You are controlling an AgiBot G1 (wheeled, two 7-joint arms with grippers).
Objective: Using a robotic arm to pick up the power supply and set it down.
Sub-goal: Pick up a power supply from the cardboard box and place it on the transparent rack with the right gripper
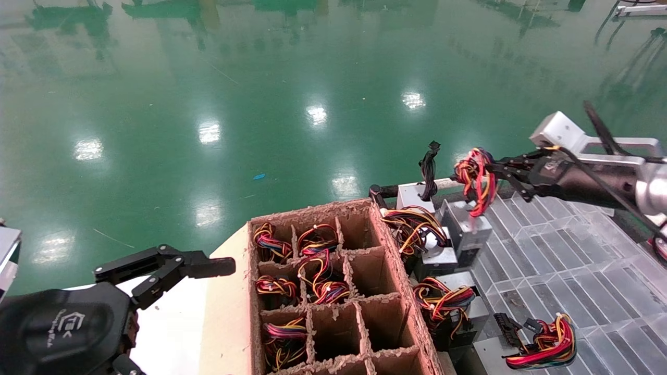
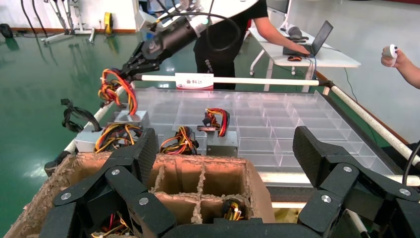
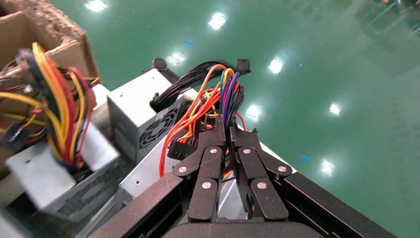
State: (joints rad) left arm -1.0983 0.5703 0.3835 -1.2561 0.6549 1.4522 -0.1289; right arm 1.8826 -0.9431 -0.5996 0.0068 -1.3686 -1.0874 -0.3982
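1. Black left gripper [image 1: 208, 263]: parked at the near left beside the box, fingers spread wide, grasping nothing.
2. Brown cardboard divider box [image 1: 237, 291]: close in front; several cells hold coiled wire bundles, others show none.
3. Clear plastic tray [image 1: 573, 250]: to the right of the box, compartmented. Several grey units with coloured wires lie along its near-left edge.
4. Power supply [image 1: 465, 226]: a silver-grey box tilted at the tray's far-left corner. Its looped wires [image 1: 475, 179] rise to the right gripper; whether the body is off its neighbours cannot be told.
5. Right gripper [image 1: 492, 169]: reaching in from the right above that corner, fingers clenched on the wire loop, not on the metal case.
6. Grey box with black cable [image 1: 417, 195]: just beyond, untouched.
7. Green floor [image 1: 260, 104]: glossy, farthest back.
8. Progress, as judged: the grasp is made and the lift and most of the carrying seem done; setting down and letting go are left.
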